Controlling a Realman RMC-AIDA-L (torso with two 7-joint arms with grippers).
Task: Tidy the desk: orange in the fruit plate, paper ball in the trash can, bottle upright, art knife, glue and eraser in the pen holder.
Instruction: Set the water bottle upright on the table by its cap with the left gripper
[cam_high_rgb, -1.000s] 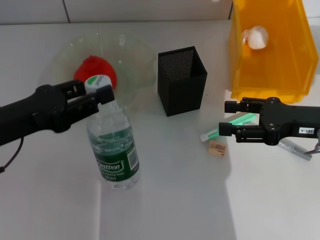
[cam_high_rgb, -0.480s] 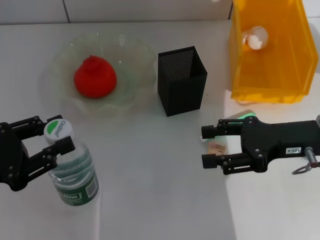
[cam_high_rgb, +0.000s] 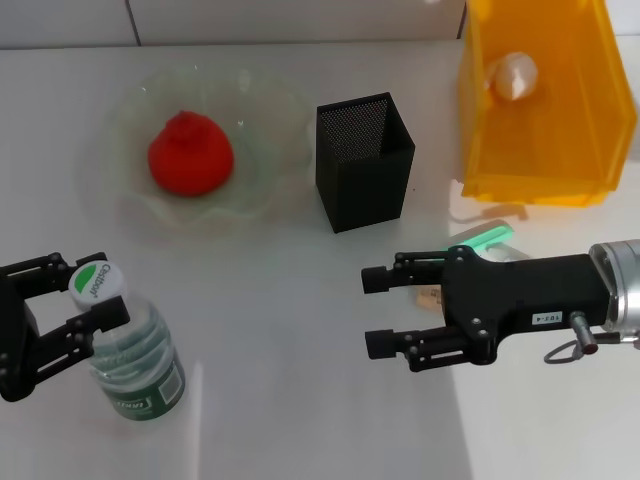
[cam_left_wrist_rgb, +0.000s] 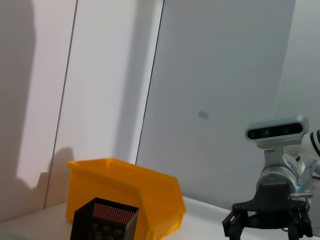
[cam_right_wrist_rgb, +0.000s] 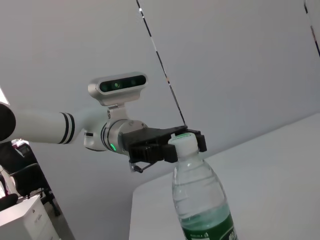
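The left tool (cam_high_rgb: 85, 305) clamps the neck of the upright clear plastic green-labelled bottle (cam_high_rgb: 130, 365) on the white tabletop (cam_high_rgb: 300, 300). The right tool (cam_high_rgb: 372, 312), fingers apart, hovers beside the black mesh pen holder (cam_high_rgb: 363, 160).

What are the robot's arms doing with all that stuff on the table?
It is tidying up. The left hand is around the white cap of the clear plastic water bottle, which stands upright near the table's front left. The right hand is open, hovering near the small beige eraser and a green-and-white stick. The red-orange orange already sits in the pale-green glass plate, and the white paper ball is inside the yellow-orange plastic bin. The black mesh pen holder looks empty.
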